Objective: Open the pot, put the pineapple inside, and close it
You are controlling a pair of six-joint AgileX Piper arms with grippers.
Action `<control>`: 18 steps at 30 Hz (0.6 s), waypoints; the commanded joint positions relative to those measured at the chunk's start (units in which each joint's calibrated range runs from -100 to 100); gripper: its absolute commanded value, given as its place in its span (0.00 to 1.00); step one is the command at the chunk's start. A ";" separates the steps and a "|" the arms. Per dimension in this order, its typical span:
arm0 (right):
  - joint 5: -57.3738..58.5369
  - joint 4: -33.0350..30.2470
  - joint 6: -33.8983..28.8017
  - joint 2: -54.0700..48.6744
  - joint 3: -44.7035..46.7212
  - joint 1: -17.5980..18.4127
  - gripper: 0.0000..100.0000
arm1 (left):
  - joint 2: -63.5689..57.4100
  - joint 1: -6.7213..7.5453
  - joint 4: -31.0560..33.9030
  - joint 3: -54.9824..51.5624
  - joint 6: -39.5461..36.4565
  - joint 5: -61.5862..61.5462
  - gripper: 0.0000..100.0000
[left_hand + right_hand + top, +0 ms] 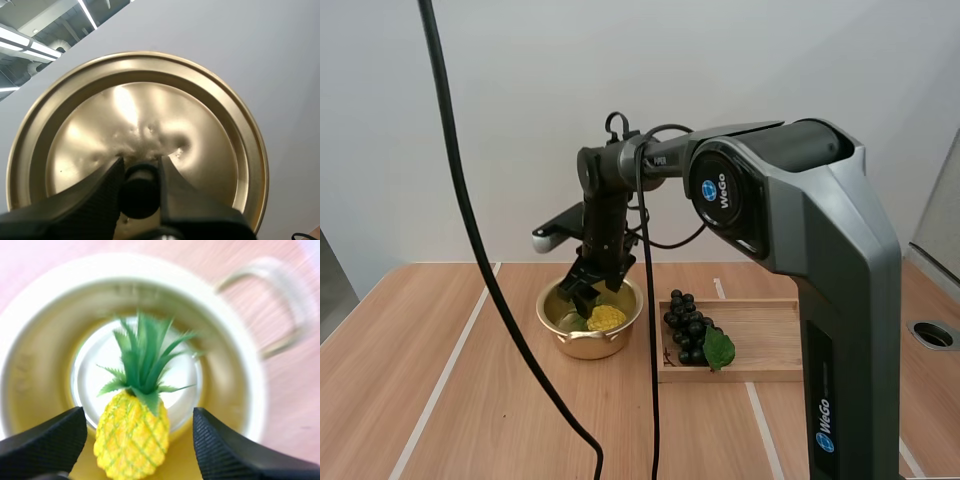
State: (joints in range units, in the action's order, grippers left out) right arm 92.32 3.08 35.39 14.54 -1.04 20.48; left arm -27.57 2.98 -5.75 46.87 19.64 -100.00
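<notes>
A brass pot point(582, 345) stands open on the wooden table. A yellow pineapple point(607, 318) with green leaves lies inside it. My right gripper point(588, 292) hangs at the pot's mouth. In the right wrist view its fingers point(47, 442) stand wide apart on either side of the pineapple point(131, 435), about level with the pot's rim point(30, 330). My left gripper point(140, 162) is shut on the black knob point(140, 194) of the brass lid point(150, 115), which it holds up in the air.
To the right of the pot lies a wooden tray point(765, 340) holding a bunch of dark grapes point(688, 325) with a green leaf. A round hole point(932, 335) sits in the table at the far right.
</notes>
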 commanded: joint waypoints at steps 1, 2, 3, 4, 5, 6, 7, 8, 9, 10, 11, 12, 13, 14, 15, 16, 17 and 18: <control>3.86 -0.22 -0.02 -3.20 -3.05 -0.02 1.00 | -0.29 0.07 0.20 0.29 -0.29 0.00 0.00; 5.18 -0.22 -0.02 -3.96 -4.32 -0.02 1.00 | -0.29 0.07 0.20 0.29 -0.17 0.00 0.00; 6.92 -0.32 -0.02 -4.84 -5.87 -0.02 1.00 | -0.29 0.07 0.20 0.29 -0.17 0.00 0.00; 7.68 -0.42 -0.02 -5.40 -6.93 -0.02 1.00 | -0.29 0.07 0.20 0.29 -0.17 0.00 0.00; 7.68 -0.42 -0.02 -6.01 -7.99 -0.02 1.00 | -0.29 0.07 0.20 0.29 -0.17 0.00 0.00; 7.68 -0.42 -0.26 -6.84 -9.42 -0.02 1.00 | -0.29 0.07 0.20 0.29 -0.17 0.00 0.00; 7.68 -0.42 -0.60 -7.65 -10.38 -0.02 1.00 | -0.29 0.07 0.20 0.29 -0.17 0.00 0.00; 7.68 -0.42 -0.76 -8.59 -10.93 -0.02 1.00 | -0.29 0.07 0.20 0.29 -0.17 0.00 0.00; 7.68 -0.92 -1.14 -9.60 -11.29 -0.02 1.00 | -0.29 0.07 0.20 0.29 -0.17 0.00 0.00; 7.68 -1.73 -1.51 -10.52 -11.58 -0.02 1.00 | -0.29 0.07 0.20 0.29 -0.17 0.00 0.00; 7.68 -2.56 -1.86 -11.19 -11.70 -0.02 1.00 | -0.29 0.07 0.20 0.29 -0.17 0.00 0.00; 7.68 -4.09 -1.95 -12.05 -11.70 -0.02 1.00 | -0.29 0.07 0.20 0.29 -0.07 0.00 0.00; 7.68 -5.97 -3.03 -12.81 -11.70 -0.02 0.89 | -0.29 0.07 0.20 0.29 -0.07 0.00 0.00; 7.68 -7.83 -4.51 -13.45 -11.70 -0.02 0.74 | -0.29 0.07 0.20 0.29 0.15 0.00 0.00; 7.68 -10.19 -5.75 -14.21 -11.70 -0.12 0.52 | -0.29 0.07 0.20 0.29 0.23 0.00 0.00; 7.68 -11.64 -6.68 -15.09 -11.70 -0.48 0.26 | -0.29 0.07 0.20 0.29 0.23 0.00 0.00; 7.68 -11.93 -7.16 -16.04 -11.70 -0.86 0.00 | -0.29 0.07 0.20 0.29 0.23 0.00 0.00; 7.68 -11.93 -7.77 -17.14 -11.70 -1.57 0.00 | -0.29 0.07 0.20 0.29 0.23 0.00 0.00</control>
State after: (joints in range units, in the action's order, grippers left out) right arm 99.40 -6.70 29.63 0.29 -12.21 19.92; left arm -27.57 2.98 -5.75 46.87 19.74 -100.00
